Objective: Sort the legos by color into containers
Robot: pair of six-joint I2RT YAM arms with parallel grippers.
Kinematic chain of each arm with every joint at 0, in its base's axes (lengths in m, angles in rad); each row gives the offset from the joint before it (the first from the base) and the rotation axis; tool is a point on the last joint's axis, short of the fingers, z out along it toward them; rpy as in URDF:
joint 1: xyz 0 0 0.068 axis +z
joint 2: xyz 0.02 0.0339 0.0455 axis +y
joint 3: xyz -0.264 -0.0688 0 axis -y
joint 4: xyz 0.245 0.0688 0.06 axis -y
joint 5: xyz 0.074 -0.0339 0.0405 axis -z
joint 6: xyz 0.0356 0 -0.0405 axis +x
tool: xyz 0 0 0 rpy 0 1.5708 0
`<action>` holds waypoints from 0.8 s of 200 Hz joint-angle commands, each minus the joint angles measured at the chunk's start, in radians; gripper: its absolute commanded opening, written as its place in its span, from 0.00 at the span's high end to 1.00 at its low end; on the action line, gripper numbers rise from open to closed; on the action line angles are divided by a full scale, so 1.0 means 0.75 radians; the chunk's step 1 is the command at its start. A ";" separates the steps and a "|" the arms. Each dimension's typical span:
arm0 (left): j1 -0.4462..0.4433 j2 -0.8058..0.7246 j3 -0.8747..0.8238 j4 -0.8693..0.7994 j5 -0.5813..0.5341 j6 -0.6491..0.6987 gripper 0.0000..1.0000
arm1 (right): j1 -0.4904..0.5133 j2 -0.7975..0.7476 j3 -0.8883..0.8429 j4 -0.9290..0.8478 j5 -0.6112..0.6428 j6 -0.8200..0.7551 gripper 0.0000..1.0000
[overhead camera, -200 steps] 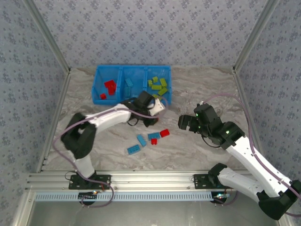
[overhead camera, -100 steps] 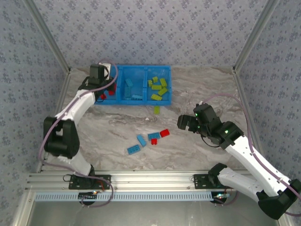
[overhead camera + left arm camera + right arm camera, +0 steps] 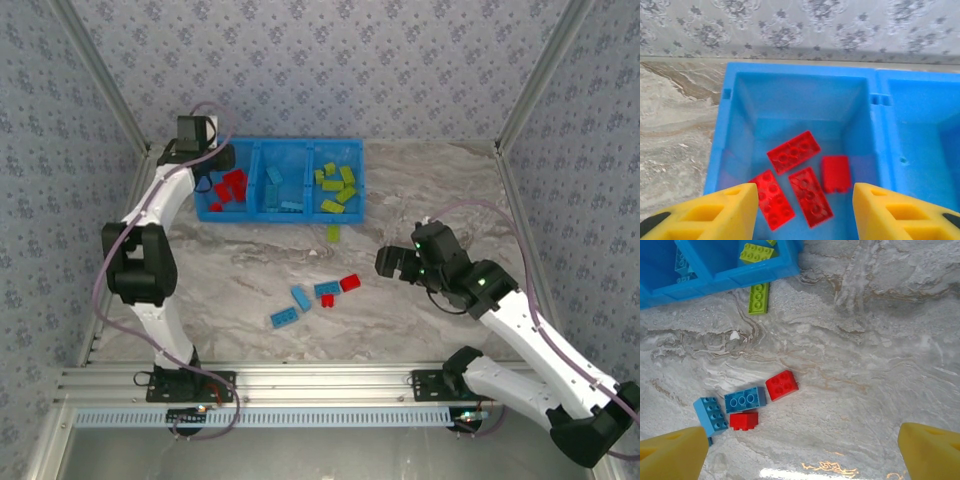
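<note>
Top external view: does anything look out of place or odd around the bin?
One yellow-green brick lies on the table just outside the bin front wall, by the right compartment holding the other green bricks. Otherwise nothing odd: three light-blue bricks and two red bricks lie unsorted mid-table.

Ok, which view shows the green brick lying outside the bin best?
Right wrist: the green brick is close and sharp, its hollow underside visible, lying on the table beside the bin wall. Top external shows it as a small speck just in front of the bin.
</note>
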 commanded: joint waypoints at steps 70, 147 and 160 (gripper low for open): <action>-0.272 -1.139 -0.603 -0.192 0.172 0.411 0.42 | 0.477 0.599 0.276 0.197 0.070 -0.188 0.07; -0.366 -1.751 -1.003 -0.633 0.460 1.133 0.25 | 0.562 1.166 0.491 0.341 -0.026 -0.286 0.29; -0.366 -1.791 -1.036 -0.672 0.548 1.192 0.16 | 0.560 1.233 0.537 0.327 -0.052 -0.331 0.31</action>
